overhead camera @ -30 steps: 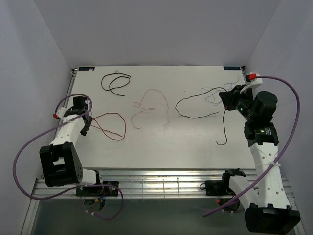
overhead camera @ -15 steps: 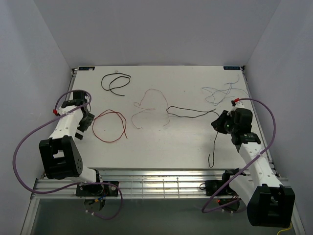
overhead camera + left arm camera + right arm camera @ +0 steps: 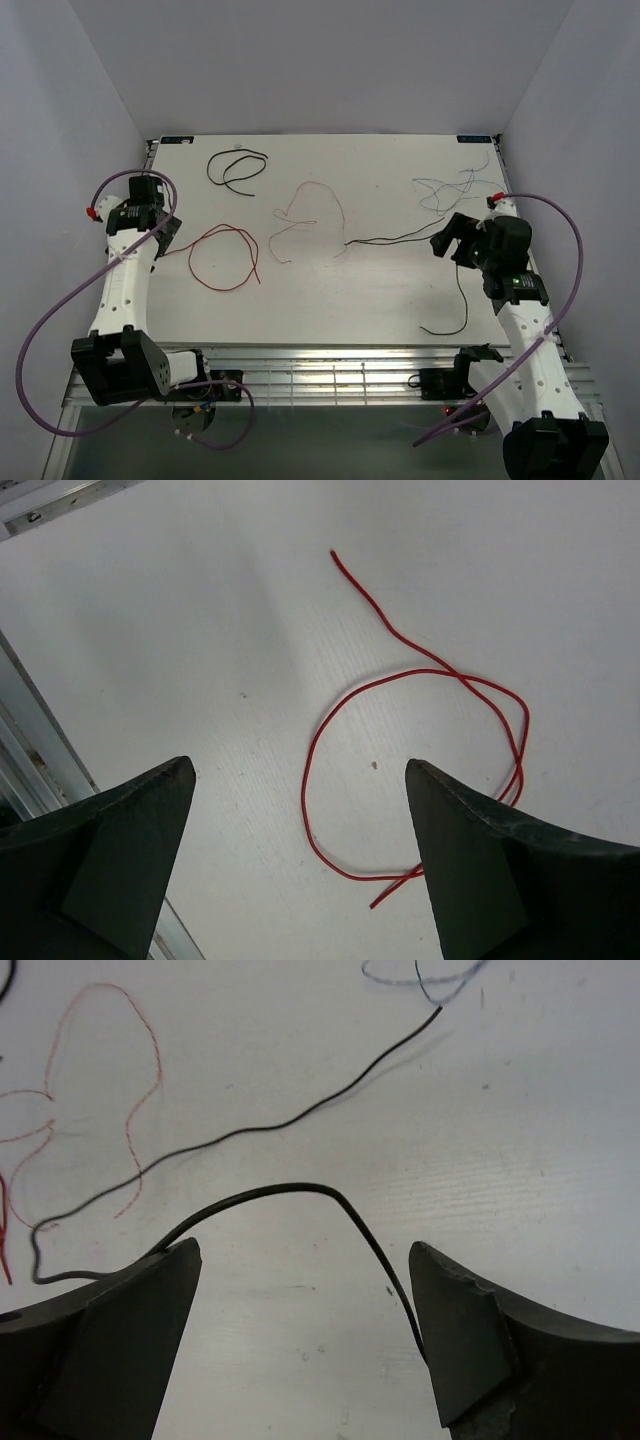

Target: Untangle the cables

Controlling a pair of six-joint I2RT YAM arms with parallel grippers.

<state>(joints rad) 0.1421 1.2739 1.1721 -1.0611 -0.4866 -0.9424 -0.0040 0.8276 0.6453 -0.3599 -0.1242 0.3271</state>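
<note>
Several cables lie apart on the white table (image 3: 380, 290). A red cable (image 3: 225, 258) forms a loop at the left, and a black cable (image 3: 235, 170) curls at the back left. In the middle is a pale pink cable (image 3: 310, 215), with a blue-grey cable (image 3: 450, 190) at the back right. A second, long black cable (image 3: 400, 237) runs to the right and down toward the front. My left gripper (image 3: 298, 770) hangs open above the red cable (image 3: 400, 675). My right gripper (image 3: 305, 1250) is open, and the long black cable (image 3: 290, 1188) arcs loose between its fingers.
Purple hoses (image 3: 560, 260) loop beside both arms. A metal rail (image 3: 330, 370) runs along the table's near edge. White walls close in at left, right and back.
My right gripper carried the long black cable toward the front, then opened and let it drop onto the table. My left gripper opened fully and drew back left from the red loop.
</note>
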